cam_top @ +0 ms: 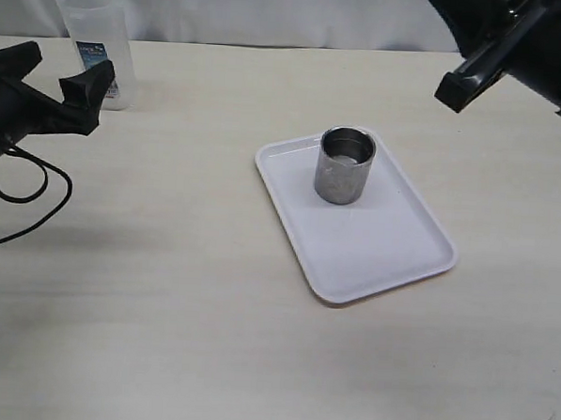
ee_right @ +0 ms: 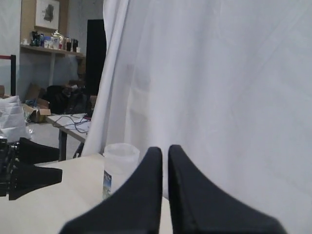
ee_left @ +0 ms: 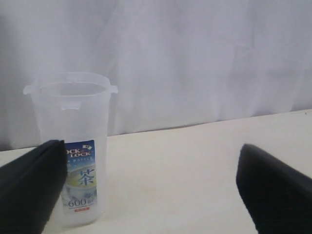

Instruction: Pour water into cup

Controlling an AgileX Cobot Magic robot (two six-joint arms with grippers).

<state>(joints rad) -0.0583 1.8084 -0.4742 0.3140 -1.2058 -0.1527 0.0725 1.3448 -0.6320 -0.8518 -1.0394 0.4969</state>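
The tall clear plastic container (cam_top: 95, 36) with a blue-and-white label stands upright at the far left of the table. I cannot make out a water level in it. It also shows in the left wrist view (ee_left: 73, 146) and the right wrist view (ee_right: 117, 163). My left gripper (cam_top: 62, 74) is open and empty, just in front of the container and not touching it; in the left wrist view (ee_left: 151, 192) the container stands beside one finger. The steel cup (cam_top: 345, 164) stands upright on a white tray (cam_top: 391, 249) at mid-table. My right gripper (cam_top: 453, 90) is shut and empty, raised over the far right; it also shows in its wrist view (ee_right: 165, 163).
A black cable (cam_top: 27, 197) hangs in a loop from my left arm. A white curtain (ee_left: 195, 58) hangs behind the table's far edge. The tray lies at an angle. My left gripper shows at the side of the right wrist view (ee_right: 29, 175).
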